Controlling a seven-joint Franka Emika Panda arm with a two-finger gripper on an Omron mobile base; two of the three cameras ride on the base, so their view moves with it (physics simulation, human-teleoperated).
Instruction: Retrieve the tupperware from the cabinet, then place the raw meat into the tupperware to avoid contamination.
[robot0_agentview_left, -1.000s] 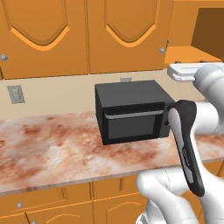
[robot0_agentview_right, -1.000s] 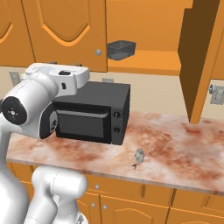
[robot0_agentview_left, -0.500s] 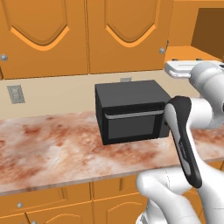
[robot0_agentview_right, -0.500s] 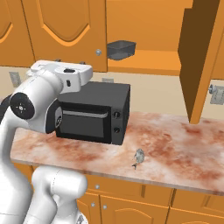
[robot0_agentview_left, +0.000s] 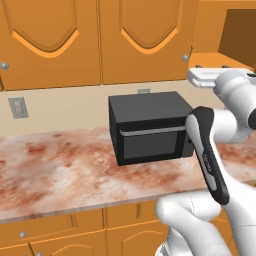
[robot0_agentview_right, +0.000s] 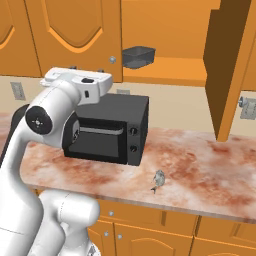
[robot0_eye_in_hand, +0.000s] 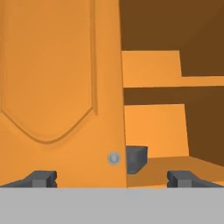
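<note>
Tupperware (robot0_agentview_right: 138, 56) sits at the left end of the open cabinet's (robot0_agentview_right: 170, 70) bottom shelf, half hidden behind the shut door's edge in the hand view. The claw (robot0_eye_in_hand: 113, 178) is wide open and empty, facing that edge; shift right to clear the door, then reach in level.

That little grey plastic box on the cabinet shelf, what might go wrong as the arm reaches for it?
The grey translucent tupperware sits half behind the closed arched cabinet door, so the open gripper could strike that door's edge. The black microwave stands just below, close to the arm.
</note>
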